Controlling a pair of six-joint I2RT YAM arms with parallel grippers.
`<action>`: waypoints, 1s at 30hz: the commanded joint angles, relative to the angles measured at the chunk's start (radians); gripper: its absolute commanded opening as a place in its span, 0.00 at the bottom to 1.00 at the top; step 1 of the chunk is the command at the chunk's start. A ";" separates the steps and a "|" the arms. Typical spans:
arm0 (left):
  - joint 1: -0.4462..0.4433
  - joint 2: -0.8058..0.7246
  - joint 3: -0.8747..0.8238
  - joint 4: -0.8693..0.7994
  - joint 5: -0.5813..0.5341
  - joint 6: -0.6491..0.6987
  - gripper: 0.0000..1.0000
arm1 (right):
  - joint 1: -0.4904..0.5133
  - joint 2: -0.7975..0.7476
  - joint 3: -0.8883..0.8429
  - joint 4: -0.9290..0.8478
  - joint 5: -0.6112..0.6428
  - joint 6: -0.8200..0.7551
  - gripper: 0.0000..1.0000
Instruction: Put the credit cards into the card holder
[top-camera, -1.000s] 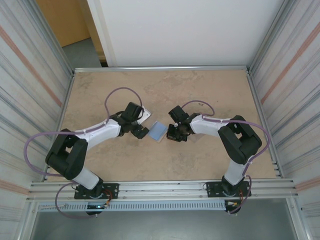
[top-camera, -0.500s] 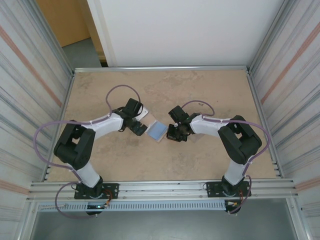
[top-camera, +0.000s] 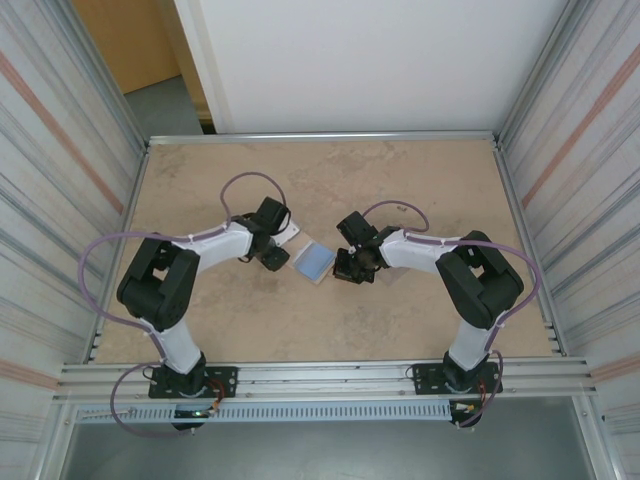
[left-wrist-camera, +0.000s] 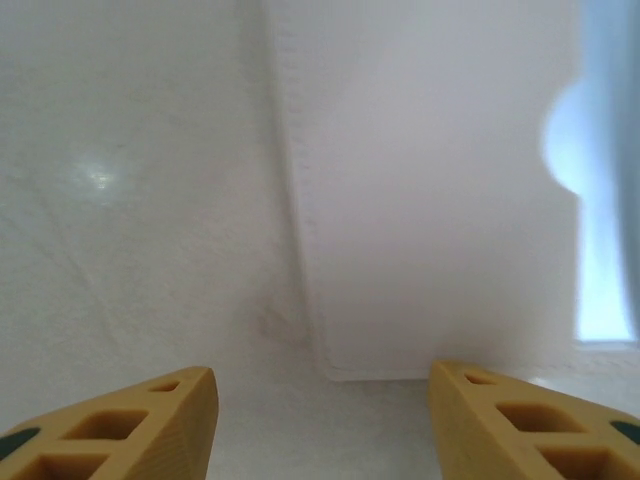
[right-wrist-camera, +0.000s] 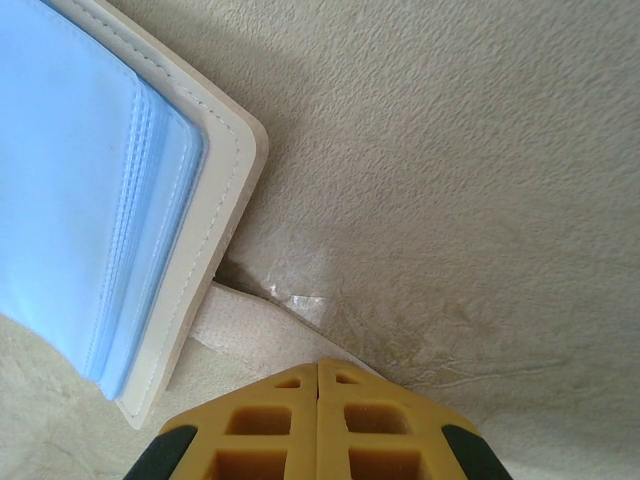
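Left gripper (top-camera: 274, 258) low over table (top-camera: 330, 180), left of centre, jaws apart, nothing between them. Pale flat case (left-wrist-camera: 420, 200) lies on table under it, near edge of case just beyond fingertips. Right gripper (right-wrist-camera: 318, 365) closed, fingers pressed flat together, tip over beige snap tab (right-wrist-camera: 245, 318) sticking out from wallet's edge; cannot tell whether tab is pinched. Wallet (top-camera: 313, 261) lies open at table centre, between both grippers, pale blue pockets facing up, beige rim around them.

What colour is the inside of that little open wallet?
The wallet has pale blue pockets inside a cream border; the right wrist view shows it best.
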 joint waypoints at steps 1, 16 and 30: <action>-0.027 -0.051 -0.045 -0.028 0.040 0.055 0.52 | 0.003 -0.010 -0.001 -0.068 0.020 -0.042 0.00; -0.032 -0.163 0.137 -0.298 0.285 -0.022 0.46 | -0.022 -0.012 0.012 -0.086 0.017 -0.057 0.00; 0.005 -0.051 0.307 -0.367 0.426 -0.115 0.00 | -0.021 0.004 0.018 -0.083 0.016 -0.054 0.00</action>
